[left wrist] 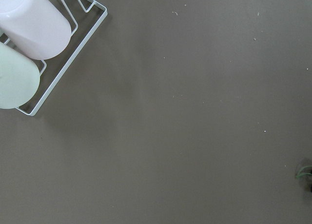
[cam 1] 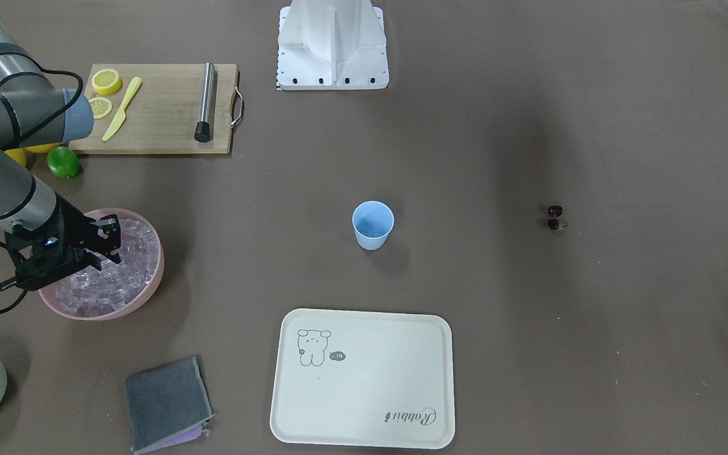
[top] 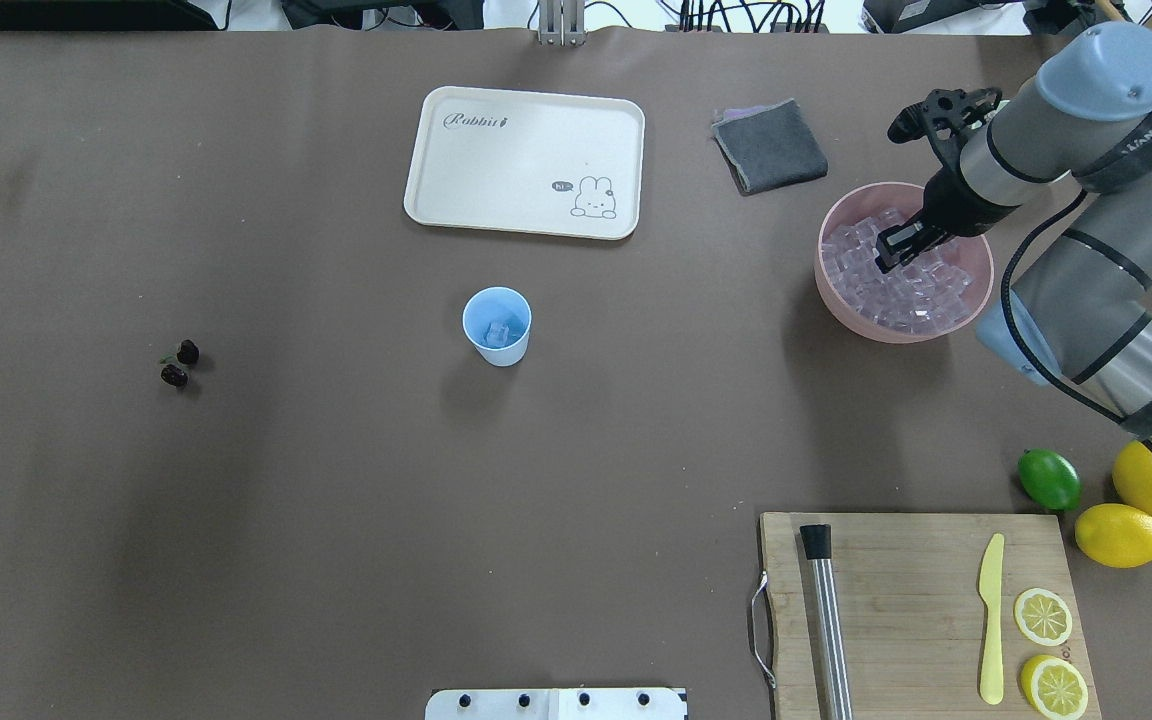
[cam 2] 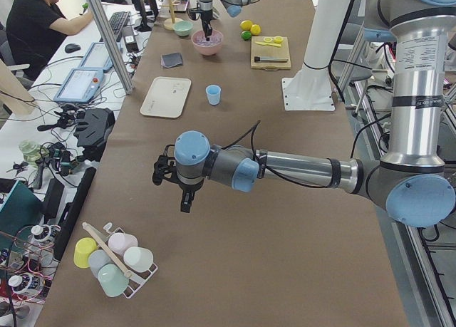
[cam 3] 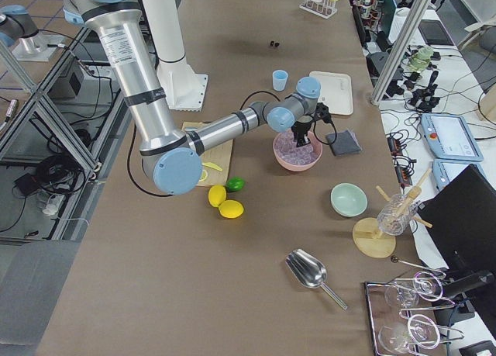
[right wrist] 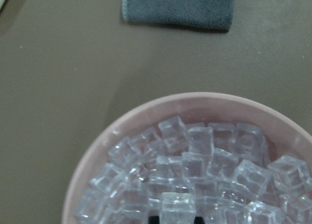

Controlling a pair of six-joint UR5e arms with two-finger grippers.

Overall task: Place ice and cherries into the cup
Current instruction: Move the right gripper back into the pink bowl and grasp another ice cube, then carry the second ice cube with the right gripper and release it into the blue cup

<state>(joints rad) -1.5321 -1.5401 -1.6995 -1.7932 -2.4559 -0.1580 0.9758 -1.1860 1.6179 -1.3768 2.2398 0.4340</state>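
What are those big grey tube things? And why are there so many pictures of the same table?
Those grey tubes are two robot arms. Each one ends in two fingers for pinching things. All the pictures show the same moment from six cameras: one above, one across the table, one at each end, and one on each wrist.

The right arm's fingers are down in the pink bowl full of ice. Its wrist camera shows one cube right between them, but I cannot tell if it is squeezed yet. The left arm hangs over the table.

In the middle stands the blue cup, with a cube already inside. The cherries lie off to one side. There is also a tray, a grey cloth and a cutting board.
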